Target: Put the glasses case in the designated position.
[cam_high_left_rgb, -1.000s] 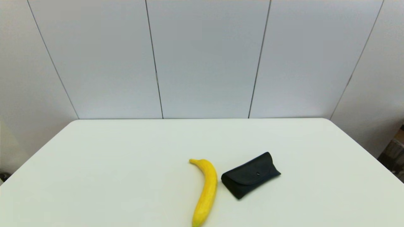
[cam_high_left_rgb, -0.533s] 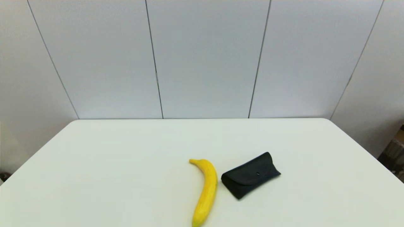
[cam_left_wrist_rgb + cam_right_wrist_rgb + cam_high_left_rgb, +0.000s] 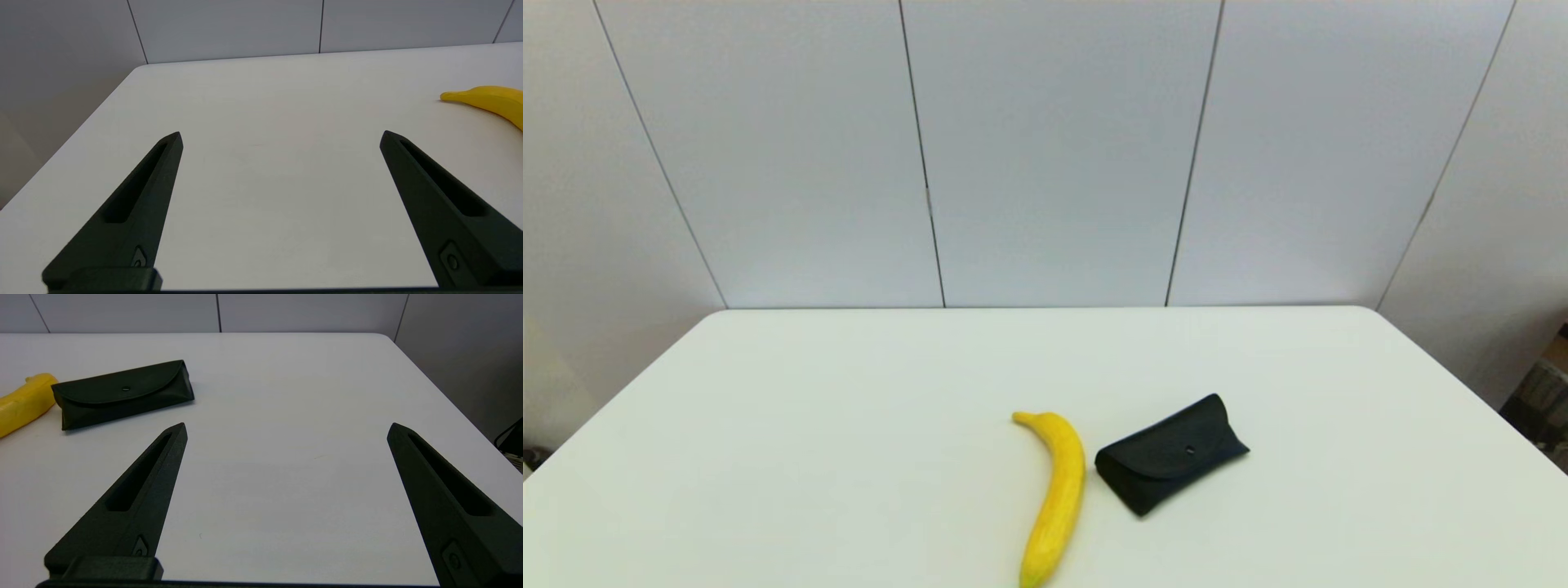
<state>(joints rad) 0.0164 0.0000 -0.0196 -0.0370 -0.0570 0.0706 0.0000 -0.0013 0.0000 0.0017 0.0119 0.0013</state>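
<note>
My right gripper (image 3: 286, 426) hangs low over the white table (image 3: 849, 425) with its fingers (image 3: 139, 490) spread wide, holding and touching nothing. The glasses case (image 3: 1172, 453) lies flat on the table ahead of it and off toward my left, flap shut, just beside the banana (image 3: 1058, 498) but with a thin gap between them. My left gripper (image 3: 282, 134) is parked low over bare table at my left, also wide open and holding nothing, the banana's tip off to its right.

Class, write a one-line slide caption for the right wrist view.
Right claw open above the white table, glasses case and banana lying beyond it.
</note>
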